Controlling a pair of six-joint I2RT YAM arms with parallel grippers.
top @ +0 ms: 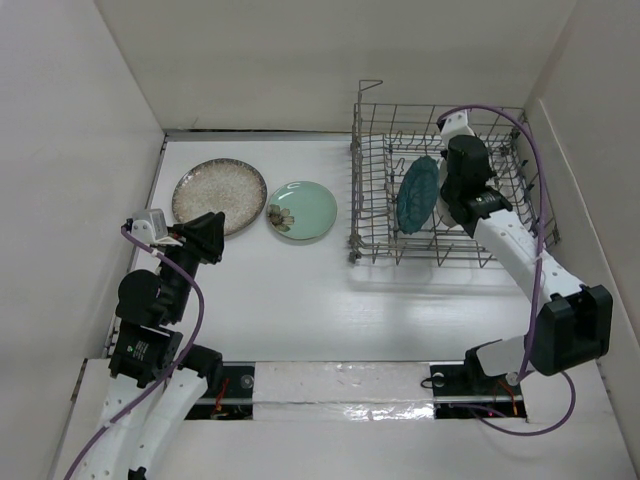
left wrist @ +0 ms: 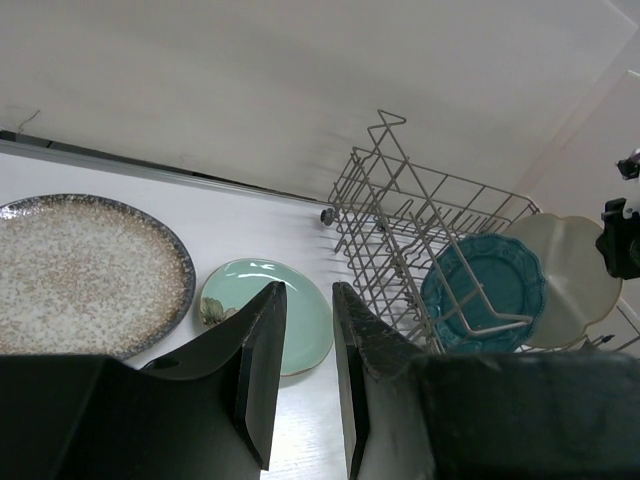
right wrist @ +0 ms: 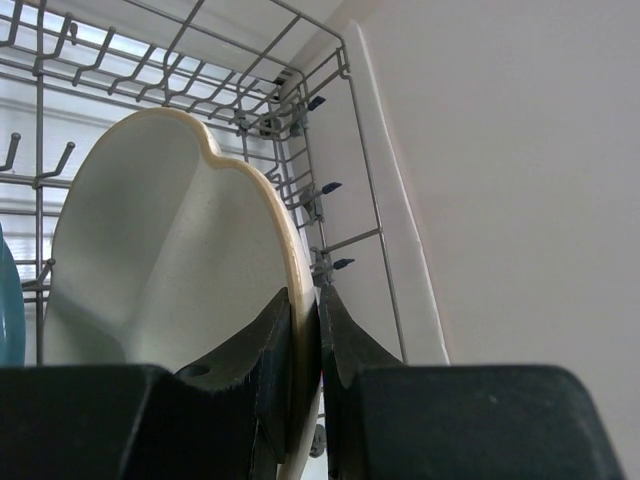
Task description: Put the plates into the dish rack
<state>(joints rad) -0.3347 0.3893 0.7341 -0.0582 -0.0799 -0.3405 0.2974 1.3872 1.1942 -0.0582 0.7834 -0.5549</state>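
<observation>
While the teal plate (top: 417, 194) stands on edge among the tines of the rack (top: 356, 170), the cream plate (right wrist: 170, 260) is upright just to its right, inside the rack, with the right jaws clamped on its rim; whether it is seated in a slot I cannot tell. That makes one plate loaded and a second nearly so. The speckled plate (top: 218, 195) and mint plate (top: 302, 210) lie flat on the counter (top: 300, 300), just beside each other. The left jaws stand slightly apart, gripping nothing, above the speckled plate's near rim. Bare counter separates the mint plate from the rack. The rack's tall wire sides and the side wall crowd the right arm (top: 510, 240).
</observation>
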